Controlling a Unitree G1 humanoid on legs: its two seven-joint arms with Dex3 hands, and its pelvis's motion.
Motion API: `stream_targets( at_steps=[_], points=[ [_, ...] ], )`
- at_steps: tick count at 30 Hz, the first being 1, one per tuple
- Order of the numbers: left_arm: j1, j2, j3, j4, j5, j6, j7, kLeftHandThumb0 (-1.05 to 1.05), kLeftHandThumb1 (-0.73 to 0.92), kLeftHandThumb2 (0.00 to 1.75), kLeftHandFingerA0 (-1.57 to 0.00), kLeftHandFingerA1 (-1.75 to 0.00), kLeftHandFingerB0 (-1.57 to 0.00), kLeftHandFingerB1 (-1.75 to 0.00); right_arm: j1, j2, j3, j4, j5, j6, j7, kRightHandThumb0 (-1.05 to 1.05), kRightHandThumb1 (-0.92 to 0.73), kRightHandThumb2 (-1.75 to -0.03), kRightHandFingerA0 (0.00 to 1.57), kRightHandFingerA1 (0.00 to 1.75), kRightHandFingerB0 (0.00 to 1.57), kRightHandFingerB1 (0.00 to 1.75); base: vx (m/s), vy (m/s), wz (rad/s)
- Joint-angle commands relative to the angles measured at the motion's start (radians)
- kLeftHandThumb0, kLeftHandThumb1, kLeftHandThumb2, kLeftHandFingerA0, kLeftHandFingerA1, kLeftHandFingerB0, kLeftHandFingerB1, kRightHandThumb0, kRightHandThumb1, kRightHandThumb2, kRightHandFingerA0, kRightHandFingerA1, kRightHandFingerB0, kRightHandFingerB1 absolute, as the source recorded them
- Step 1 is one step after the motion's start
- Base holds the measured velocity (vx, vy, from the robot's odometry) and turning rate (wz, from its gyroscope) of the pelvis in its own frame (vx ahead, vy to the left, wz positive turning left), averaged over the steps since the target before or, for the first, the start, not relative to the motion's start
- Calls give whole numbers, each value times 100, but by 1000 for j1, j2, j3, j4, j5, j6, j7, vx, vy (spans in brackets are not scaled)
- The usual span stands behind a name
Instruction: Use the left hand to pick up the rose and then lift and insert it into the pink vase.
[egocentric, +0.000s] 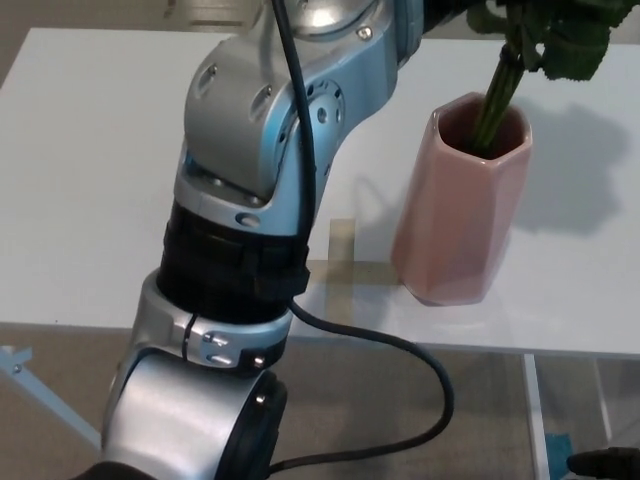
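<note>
A pink faceted vase (460, 220) stands upright near the white table's front edge, right of centre. The rose's green stem (495, 100) leans into the vase's mouth with its lower end inside, and its leaves (570, 45) hang just above the rim. The flower head is out of frame at the top. My left arm (260, 180), silver and blue, fills the middle of the head view and reaches up toward the stem. Only a dark edge of the left hand (450, 12) shows at the top border, close to the stem.
The white table (80, 200) spreads left and behind the arm. A strip of tape (342, 240) lies on it left of the vase. A black cable (400, 350) loops off the arm below the table edge. The floor shows below.
</note>
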Motion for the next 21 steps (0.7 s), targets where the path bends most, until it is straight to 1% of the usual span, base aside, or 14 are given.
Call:
stream_targets(
  at_steps=[1,3,4,7,13,21],
  points=[
    [38,-16,-8,-7,15,-37,1,-17,84,66,-90,-139,-82,-83,5,0,-3,1,2,9,12,-38,-65,-60,58,40,63,42,0,0,0],
    [44,-16,-8,-8,16,-41,-3,-17,84,65,-90,-138,-82,-83,4,0,-3,0,0,10,11,-38,-65,-60,58,40,62,41,0,0,0],
    [55,-16,-7,-15,13,-38,-5,-17,84,65,-91,-138,-81,-82,5,1,1,0,-4,6,12,-38,-65,-60,57,40,59,40,0,0,0],
    [63,-18,-3,-13,9,-39,-8,-17,84,65,-91,-138,-81,-82,4,-1,2,0,-5,5,16,-38,-65,-60,57,40,57,40,0,0,0],
    [88,-17,-6,-16,7,-46,-17,-19,84,66,-90,-139,-81,-80,1,-2,5,3,-9,6,19,-38,-65,-60,57,40,57,40,0,0,0],
    [122,-35,-29,-12,21,-58,4,-19,84,65,-91,-135,-84,-78,-2,-2,4,4,-11,8,20,-39,-65,-60,58,40,59,40,0,0,0]
  ],
)
